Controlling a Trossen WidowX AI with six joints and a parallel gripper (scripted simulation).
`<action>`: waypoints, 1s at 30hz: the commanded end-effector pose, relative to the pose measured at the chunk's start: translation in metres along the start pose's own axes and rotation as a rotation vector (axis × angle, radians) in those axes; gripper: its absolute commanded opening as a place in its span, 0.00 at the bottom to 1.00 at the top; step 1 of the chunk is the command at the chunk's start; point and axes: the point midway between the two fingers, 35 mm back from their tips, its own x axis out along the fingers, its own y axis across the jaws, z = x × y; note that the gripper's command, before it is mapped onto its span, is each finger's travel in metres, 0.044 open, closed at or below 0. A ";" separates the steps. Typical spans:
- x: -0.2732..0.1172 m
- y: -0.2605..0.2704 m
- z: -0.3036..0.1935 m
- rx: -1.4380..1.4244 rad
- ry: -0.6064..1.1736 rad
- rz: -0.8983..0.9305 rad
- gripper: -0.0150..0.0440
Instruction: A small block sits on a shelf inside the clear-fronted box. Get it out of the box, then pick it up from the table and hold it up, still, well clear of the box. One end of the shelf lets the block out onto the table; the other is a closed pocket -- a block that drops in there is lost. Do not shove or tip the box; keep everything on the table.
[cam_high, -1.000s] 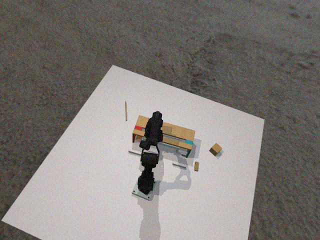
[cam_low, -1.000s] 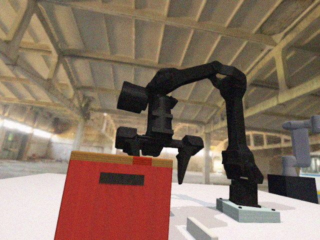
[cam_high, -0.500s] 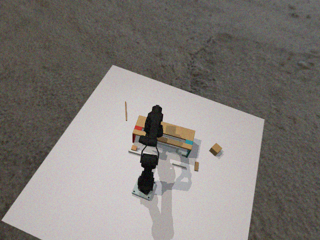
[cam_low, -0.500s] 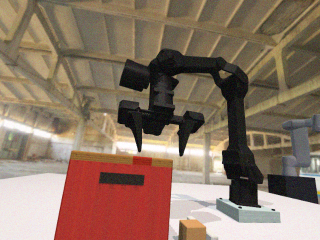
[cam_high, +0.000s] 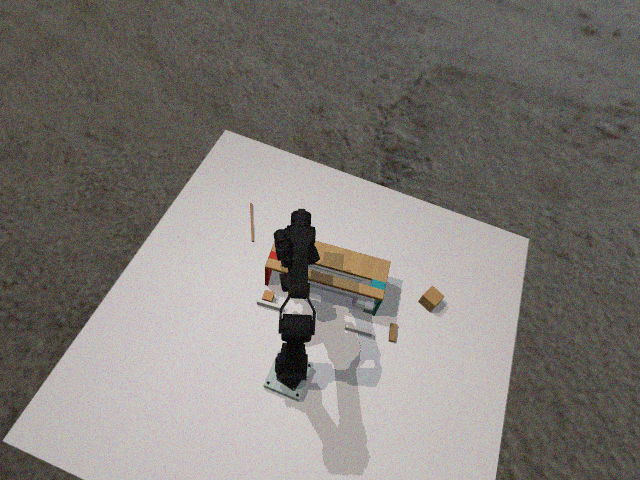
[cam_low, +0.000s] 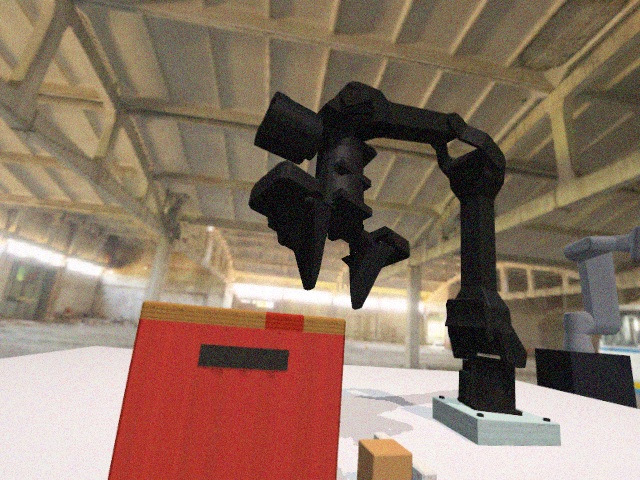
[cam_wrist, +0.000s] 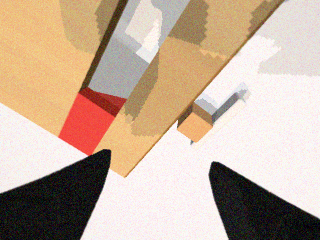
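Note:
The small orange block (cam_high: 267, 296) (cam_low: 385, 459) (cam_wrist: 195, 126) is outside the box, on the table in front of the red end, against a low grey strip (cam_high: 264, 303) (cam_wrist: 229, 105). The box (cam_high: 361, 259) (cam_low: 227, 418) (cam_wrist: 30, 65) stands upright, with a wooden top, a long slot, a red end and a teal end. My gripper (cam_low: 332, 298) (cam_wrist: 161, 162) is open and empty, pointing down, higher than the box top. In the wrist view the block shows ahead of the gap between the fingertips, toward the right finger. The arm hides the fingertips in the top view.
A second low grey strip (cam_high: 360, 331) lies in front of the box's teal end. A small wooden piece (cam_high: 393, 332) and a larger wooden cube (cam_high: 431, 298) lie beyond that end. A thin wooden stick (cam_high: 252, 222) lies behind the red end.

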 end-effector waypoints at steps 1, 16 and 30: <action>0.000 -0.003 -0.006 -0.458 -0.057 -0.002 0.74; 0.001 -0.009 -0.024 -1.848 -0.182 -0.152 0.74; 0.000 -0.012 -0.035 -2.673 -0.210 -0.351 0.74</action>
